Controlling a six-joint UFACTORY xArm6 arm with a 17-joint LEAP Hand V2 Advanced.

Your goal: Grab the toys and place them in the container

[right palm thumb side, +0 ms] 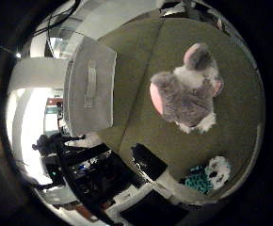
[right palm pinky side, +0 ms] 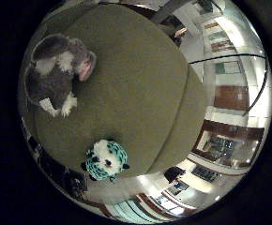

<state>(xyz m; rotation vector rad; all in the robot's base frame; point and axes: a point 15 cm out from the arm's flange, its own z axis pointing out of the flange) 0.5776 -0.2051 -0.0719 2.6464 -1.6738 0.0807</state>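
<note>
Below, an olive-green couch cushion (right palm pinky side: 140, 89) carrying two toys well apart: a grey and white plush animal with pink ears (right palm thumb side: 190, 89) lying on the cushion's middle, and a smaller teal, white and black plush toy (right palm pinky side: 106, 159) sitting close to the cushion's edge. On the couch, a grey fabric container (right palm thumb side: 90, 89) with a strap handle on its side, apart from both toys. No telling how far open the hand is; nothing of it visible, nothing seen held.
</note>
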